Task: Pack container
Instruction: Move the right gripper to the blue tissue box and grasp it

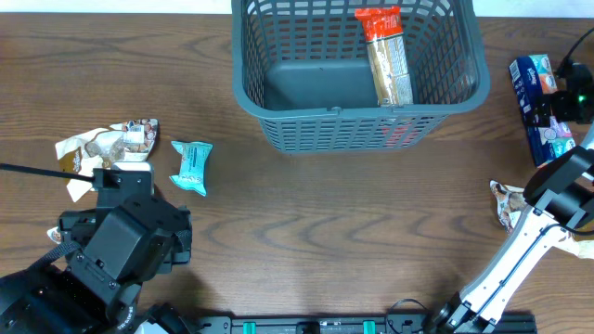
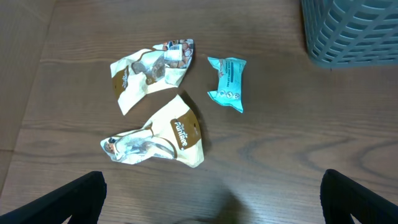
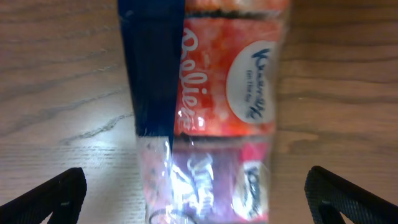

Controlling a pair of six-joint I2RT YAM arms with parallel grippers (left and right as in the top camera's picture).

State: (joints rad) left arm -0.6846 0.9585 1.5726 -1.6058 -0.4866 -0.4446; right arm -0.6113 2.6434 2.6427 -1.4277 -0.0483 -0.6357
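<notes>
— Container?
— Grey container (image 1: 306,130) sits far centre, one snack bar (image 1: 385,56) inside.
— Claws?
— Both spread wide, empty. Right gripper (image 3: 199,199) hangs over tissue pack (image 3: 217,81), likely lining up; left gripper (image 2: 211,205) faces crumpled packets (image 2: 146,71), near left.

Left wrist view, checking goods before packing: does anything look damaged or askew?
Yes. The upper beige packet and the lower beige packet are crumpled and twisted, unlike the flat teal packet beside them.
</notes>
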